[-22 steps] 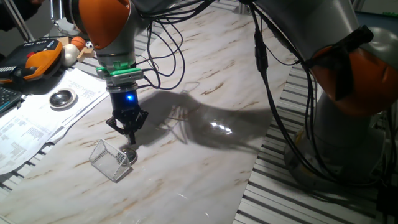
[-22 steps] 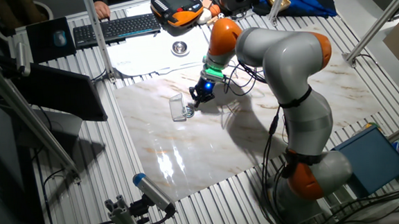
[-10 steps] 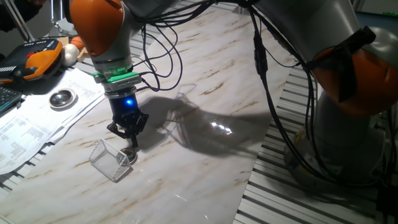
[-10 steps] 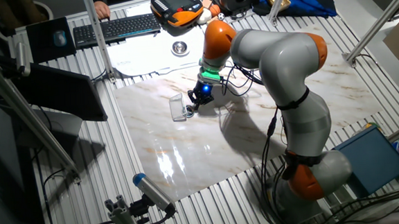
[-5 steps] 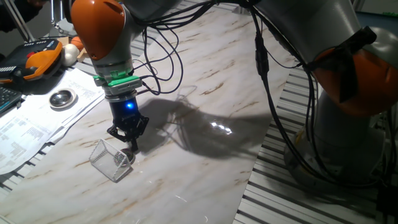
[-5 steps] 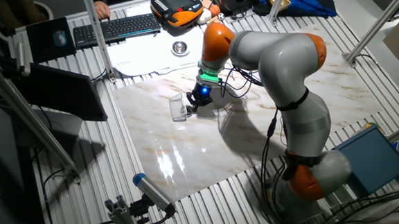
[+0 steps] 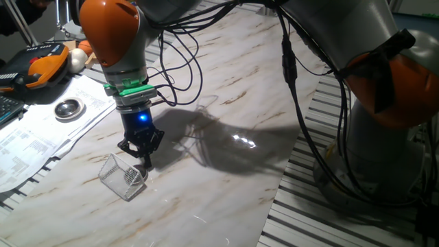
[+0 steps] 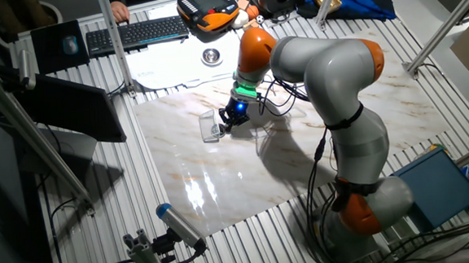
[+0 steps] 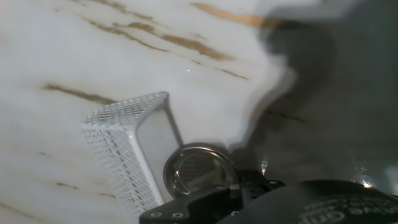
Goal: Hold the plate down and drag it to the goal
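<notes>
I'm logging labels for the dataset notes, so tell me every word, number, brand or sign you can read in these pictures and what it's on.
None can be read.
Printed sheets beside the marble tabletop: lines of print, too small and blurred.
Keyboard: keys too small.
Orange handheld pendant: no legible marking.
Plate, mesh box and gripper: no text visible.

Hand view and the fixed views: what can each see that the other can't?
Only the hand view shows the plate up close, lying at the mesh box's open side. Only the fixed views show the orange-and-grey arm, the keyboard and the round silver dish. Both show the mesh box, the hand and the marble tabletop.
</notes>
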